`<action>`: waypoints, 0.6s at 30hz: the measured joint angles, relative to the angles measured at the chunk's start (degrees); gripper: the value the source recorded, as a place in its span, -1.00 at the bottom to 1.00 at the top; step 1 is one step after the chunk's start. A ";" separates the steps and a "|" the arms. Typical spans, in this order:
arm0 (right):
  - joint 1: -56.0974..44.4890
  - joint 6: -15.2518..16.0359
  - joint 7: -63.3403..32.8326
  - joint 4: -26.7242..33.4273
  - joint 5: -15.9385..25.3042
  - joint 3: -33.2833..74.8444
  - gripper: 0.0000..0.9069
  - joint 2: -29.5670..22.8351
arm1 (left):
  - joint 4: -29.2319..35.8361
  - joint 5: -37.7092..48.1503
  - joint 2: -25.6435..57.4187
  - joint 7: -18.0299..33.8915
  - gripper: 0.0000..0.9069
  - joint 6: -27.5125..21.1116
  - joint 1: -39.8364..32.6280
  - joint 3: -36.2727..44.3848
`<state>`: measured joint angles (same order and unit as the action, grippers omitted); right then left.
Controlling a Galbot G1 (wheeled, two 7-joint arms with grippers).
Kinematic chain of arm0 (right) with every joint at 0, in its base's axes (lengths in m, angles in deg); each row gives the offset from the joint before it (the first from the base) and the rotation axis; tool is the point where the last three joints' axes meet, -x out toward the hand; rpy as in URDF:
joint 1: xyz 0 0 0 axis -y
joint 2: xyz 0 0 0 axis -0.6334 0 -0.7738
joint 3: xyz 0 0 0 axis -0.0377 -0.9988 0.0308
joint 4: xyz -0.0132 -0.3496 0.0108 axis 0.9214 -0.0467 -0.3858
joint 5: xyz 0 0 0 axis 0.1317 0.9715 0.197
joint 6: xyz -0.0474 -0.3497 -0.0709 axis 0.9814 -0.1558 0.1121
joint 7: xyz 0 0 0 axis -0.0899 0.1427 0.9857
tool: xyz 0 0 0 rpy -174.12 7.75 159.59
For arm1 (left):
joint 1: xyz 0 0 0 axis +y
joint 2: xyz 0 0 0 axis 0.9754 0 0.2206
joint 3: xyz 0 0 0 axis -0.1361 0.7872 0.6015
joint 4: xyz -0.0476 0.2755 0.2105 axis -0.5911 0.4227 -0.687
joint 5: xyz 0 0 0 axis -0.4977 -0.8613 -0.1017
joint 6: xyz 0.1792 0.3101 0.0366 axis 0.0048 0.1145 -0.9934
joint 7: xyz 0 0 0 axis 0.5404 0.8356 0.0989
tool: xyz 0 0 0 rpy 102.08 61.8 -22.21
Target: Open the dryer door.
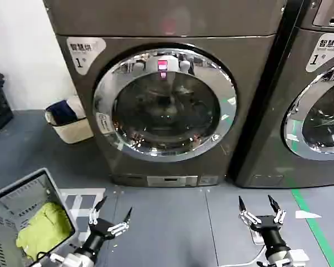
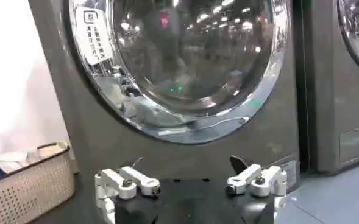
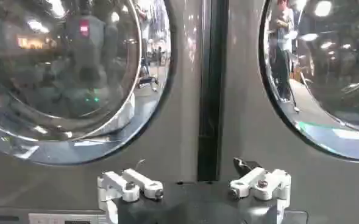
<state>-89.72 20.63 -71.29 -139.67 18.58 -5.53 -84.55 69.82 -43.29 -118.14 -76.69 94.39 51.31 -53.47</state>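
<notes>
Waiting low, both grippers spread wide.
Dryer door (image 1: 165, 104) sits far, up; left gripper (image 1: 111, 217) nearer than right gripper (image 1: 261, 209).

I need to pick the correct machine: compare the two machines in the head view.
The left dryer faces the robot fully, its whole round door visible; the right washer is cut off by the view's edge, showing part of its door. The left sits opposite the gap between both claws; the right lies beyond the right claw. Both are grey, chrome-ringed, closed.
</notes>
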 joint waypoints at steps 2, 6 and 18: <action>0.33 0.15 0.28 -0.21 -0.06 -0.30 1.00 0.50 | 0.06 0.00 -0.03 -0.01 1.00 0.00 0.15 0.01; 1.59 0.92 1.16 -0.56 -1.27 -1.25 1.00 2.29 | 0.34 -0.05 -0.07 -0.02 1.00 -0.03 0.41 -0.01; 7.91 2.24 2.89 -0.74 -4.39 -7.02 1.00 9.76 | 1.49 -0.02 -0.25 -0.03 1.00 -0.23 1.33 -0.06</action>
<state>-81.81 22.87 -68.40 -140.41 14.19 -12.55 -74.80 71.31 -43.31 -118.39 -76.73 94.17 52.63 -53.53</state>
